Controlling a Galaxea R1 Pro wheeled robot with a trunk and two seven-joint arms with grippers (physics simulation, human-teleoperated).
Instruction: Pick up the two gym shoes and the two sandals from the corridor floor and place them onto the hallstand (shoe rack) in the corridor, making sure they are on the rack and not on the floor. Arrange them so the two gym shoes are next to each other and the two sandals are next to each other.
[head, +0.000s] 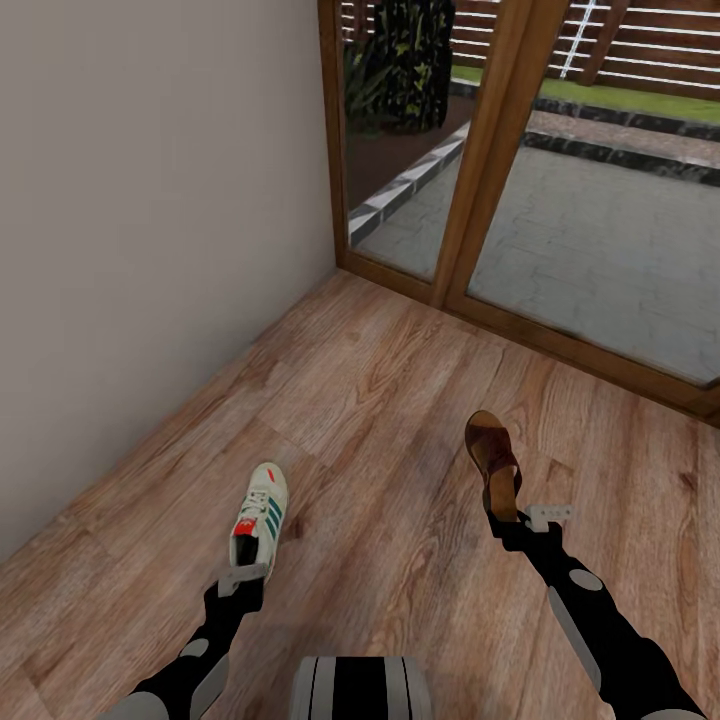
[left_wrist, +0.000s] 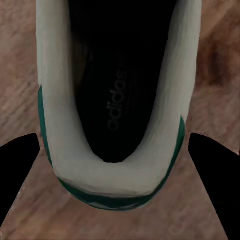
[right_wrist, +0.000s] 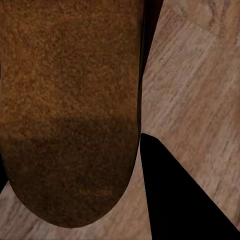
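A white gym shoe (head: 262, 510) with green stripes and a red tongue patch points away from me, its heel between the fingers of my left gripper (head: 243, 573). In the left wrist view the gym shoe's heel (left_wrist: 115, 180) fills the gap, with both dark fingertips (left_wrist: 20, 175) against its sides. A brown sandal (head: 492, 458) sits tilted in front of my right gripper (head: 522, 520), which is shut on its heel end. The right wrist view shows the sandal's brown surface (right_wrist: 70, 110) beside one dark finger (right_wrist: 182, 200). The hallstand is out of view.
The corridor floor (head: 400, 400) of wood planks stretches ahead. A plain beige wall (head: 150, 220) runs along the left. A wooden-framed glass door (head: 495, 150) closes the far side, with paving and plants outside.
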